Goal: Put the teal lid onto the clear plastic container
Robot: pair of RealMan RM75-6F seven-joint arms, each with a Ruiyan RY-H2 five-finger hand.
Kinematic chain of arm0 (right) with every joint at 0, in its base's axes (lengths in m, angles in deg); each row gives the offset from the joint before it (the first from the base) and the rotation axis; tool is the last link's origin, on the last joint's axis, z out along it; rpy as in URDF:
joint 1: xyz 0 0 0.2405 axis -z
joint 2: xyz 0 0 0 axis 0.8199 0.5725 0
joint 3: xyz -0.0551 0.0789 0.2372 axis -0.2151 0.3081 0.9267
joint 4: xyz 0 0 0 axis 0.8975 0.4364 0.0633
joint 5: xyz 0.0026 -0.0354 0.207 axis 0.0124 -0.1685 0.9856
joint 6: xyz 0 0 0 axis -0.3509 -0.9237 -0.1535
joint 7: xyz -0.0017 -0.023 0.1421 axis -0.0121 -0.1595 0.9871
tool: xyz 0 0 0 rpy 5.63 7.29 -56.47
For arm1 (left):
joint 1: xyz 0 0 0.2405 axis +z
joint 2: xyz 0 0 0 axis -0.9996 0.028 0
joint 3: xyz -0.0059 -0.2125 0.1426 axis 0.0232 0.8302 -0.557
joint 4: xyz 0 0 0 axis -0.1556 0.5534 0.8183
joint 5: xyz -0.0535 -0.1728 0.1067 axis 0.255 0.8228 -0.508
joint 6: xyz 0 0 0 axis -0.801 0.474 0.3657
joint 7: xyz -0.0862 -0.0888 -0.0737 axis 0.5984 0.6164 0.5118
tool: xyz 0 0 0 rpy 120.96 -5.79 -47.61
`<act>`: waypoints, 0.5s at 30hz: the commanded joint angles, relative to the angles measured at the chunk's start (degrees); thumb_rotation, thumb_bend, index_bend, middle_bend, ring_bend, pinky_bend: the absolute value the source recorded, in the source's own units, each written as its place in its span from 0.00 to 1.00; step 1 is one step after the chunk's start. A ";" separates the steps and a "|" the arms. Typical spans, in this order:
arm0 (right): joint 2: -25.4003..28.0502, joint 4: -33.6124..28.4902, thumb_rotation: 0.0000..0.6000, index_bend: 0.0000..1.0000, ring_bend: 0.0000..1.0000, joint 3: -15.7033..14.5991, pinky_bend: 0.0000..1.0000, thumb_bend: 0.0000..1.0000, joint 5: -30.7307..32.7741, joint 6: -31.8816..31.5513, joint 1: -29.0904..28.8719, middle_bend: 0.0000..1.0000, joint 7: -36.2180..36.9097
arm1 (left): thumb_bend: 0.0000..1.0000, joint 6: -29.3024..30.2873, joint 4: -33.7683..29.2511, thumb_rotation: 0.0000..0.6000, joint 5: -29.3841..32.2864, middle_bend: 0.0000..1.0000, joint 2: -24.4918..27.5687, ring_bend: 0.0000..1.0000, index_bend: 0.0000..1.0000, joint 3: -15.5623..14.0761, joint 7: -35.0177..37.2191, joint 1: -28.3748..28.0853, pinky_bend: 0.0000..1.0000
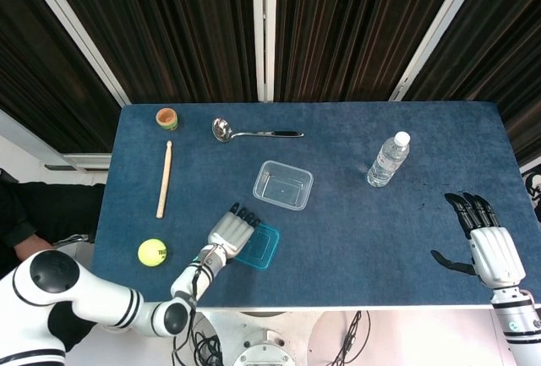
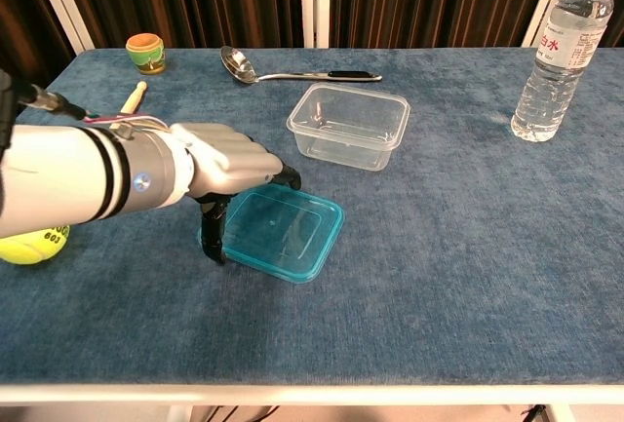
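1. Teal lid [image 2: 283, 233]: on counter [image 2: 468, 247], at 7 o'clock of clear container [image 2: 349, 126], apart.
2. Left hand [image 2: 226, 164]: fingers at lid's far edge, thumb at near edge; grip uncertain.
3. Right hand [image 1: 489, 243]: spread, empty.

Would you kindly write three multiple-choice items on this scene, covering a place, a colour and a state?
1. Where does the bottle stand?
A. right of the container
B. beside the ball
C. on the lid

2. What colour is the ball?
A. red
B. yellow-green
C. white

3. How is the right hand?
A. holding the ladle
B. pressing the container
C. open, holding nothing

Answers: 1 A, the bottle stands toward the table's right side; 2 B, plain in both views; 3 C, its fingers are spread over the table edge.
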State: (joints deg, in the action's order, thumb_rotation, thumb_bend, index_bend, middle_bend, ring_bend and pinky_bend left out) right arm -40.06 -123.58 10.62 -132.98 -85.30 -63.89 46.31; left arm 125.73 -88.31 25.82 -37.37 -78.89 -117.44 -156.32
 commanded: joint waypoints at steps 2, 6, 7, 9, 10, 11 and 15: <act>0.20 -0.36 1.00 0.00 0.00 0.23 0.03 0.10 -0.26 0.17 -0.19 0.09 -0.27 | 0.26 1.82 -4.31 1.00 -3.43 0.21 3.53 0.07 0.30 -1.55 2.44 1.75 0.04; 0.57 -1.12 1.00 0.00 0.00 0.57 0.03 0.10 -0.90 0.46 -0.68 0.09 -0.83 | 0.26 3.84 -8.80 1.00 -6.72 0.21 7.49 0.07 0.30 -1.97 5.82 3.94 0.04; 0.67 -1.34 1.00 0.00 0.00 0.62 0.03 0.10 -1.15 0.54 -0.82 0.09 -1.05 | 0.26 4.15 -10.19 1.00 -7.89 0.21 8.85 0.07 0.30 -1.73 7.56 4.78 0.04; 0.78 -1.66 1.00 0.00 0.00 0.66 0.03 0.10 -1.41 0.71 -0.98 0.09 -1.43 | 0.26 4.07 -11.86 1.00 -9.36 0.21 10.88 0.07 0.30 -1.02 10.19 5.77 0.04; 0.82 -1.81 1.00 0.00 0.00 0.67 0.03 0.10 -1.50 0.77 -1.03 0.09 -1.59 | 0.26 3.82 -12.42 1.00 -9.93 0.21 11.78 0.07 0.30 -0.52 11.26 6.01 0.04; 0.86 -2.00 1.00 0.00 0.00 0.68 0.03 0.10 -1.59 0.83 -1.07 0.09 -1.75 | 0.26 3.39 -12.89 1.00 -10.33 0.21 12.84 0.07 0.30 0.23 12.21 6.01 0.04; 1.23 -2.66 1.00 0.00 0.00 0.64 0.03 0.10 -1.63 0.76 -0.87 0.09 -2.35 | 0.26 0.73 -11.79 1.00 -8.34 0.21 14.34 0.07 0.30 4.01 12.91 3.42 0.04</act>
State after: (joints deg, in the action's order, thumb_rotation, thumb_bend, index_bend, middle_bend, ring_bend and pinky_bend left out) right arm -38.89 -126.18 11.27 -134.60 -84.50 -64.81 44.02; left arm 127.87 -100.49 16.46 -23.77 -76.74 -105.14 -151.65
